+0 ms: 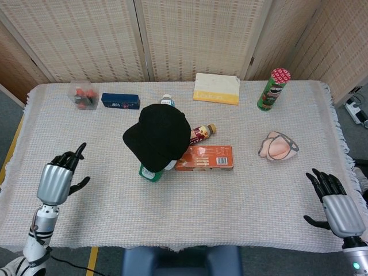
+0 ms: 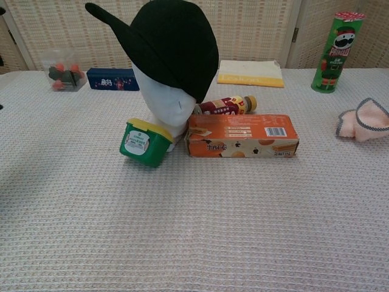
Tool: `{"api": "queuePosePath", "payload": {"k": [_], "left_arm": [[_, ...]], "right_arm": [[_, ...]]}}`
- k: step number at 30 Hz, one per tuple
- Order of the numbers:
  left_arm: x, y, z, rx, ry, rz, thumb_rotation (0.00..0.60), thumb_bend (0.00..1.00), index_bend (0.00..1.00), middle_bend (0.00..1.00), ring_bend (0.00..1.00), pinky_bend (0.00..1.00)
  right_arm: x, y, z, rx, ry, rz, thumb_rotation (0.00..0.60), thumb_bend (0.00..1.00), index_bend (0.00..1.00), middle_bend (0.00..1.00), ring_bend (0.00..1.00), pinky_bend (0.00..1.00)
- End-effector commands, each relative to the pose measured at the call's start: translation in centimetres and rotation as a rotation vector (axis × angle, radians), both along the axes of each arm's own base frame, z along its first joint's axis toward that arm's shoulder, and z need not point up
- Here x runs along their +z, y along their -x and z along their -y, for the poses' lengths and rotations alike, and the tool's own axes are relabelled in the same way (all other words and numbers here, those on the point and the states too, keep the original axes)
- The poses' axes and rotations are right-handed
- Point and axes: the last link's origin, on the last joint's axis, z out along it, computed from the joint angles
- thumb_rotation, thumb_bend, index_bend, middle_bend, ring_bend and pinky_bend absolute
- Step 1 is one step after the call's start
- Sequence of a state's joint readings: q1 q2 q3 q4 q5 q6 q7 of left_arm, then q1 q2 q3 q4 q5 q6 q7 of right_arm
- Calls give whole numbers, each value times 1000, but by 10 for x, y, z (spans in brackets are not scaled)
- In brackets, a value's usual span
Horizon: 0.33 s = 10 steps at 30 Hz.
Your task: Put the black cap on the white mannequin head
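The black cap (image 1: 158,135) (image 2: 167,45) sits on the white mannequin head (image 2: 163,100), brim pointing to the left; from above the cap hides nearly all of the head. My left hand (image 1: 59,178) hovers over the table's left front part, well away from the cap, fingers apart and holding nothing. At the front right corner my right hand (image 1: 334,204) is likewise empty with its fingers spread. Neither hand shows clearly in the chest view.
A green tub (image 2: 144,142) and an orange box (image 2: 241,136) lie against the head's base, a brown bottle (image 2: 225,106) behind them. Further back: a blue box (image 1: 121,101), a clear box of red items (image 1: 82,95), a yellow-edged pad (image 1: 217,88), a Pringles can (image 1: 273,89). A pink cloth (image 1: 279,146) lies right.
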<state>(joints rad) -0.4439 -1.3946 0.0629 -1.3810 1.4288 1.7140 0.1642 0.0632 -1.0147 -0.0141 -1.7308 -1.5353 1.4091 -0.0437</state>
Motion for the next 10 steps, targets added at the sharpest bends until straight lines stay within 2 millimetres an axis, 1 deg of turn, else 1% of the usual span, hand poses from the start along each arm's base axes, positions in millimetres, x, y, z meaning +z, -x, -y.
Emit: {"api": "queuePosePath", "payload": {"k": [1,4,7,10], "left_arm": [[28,55,46,370,105,0,600,103,78,153,61,154],[37,69,62,438,102,2,600,103,79,131,39,134],[42,80,74,467,83,16,600,103,79,129,38,133],[46,82,74,456,72,20,600,104,80,129,37,133]], "right_arm": [[-2,-1,1,4,5,-2,600,47,0,0,0,0],[-4,-1,1,4,2,-4,600,48,0,0,0,0],[-6,0,2,-3,-2,-7,600,48,0,0,0,0],[-8,0,3,-3,-6,-14,600,47,0,0,0,0]]}}
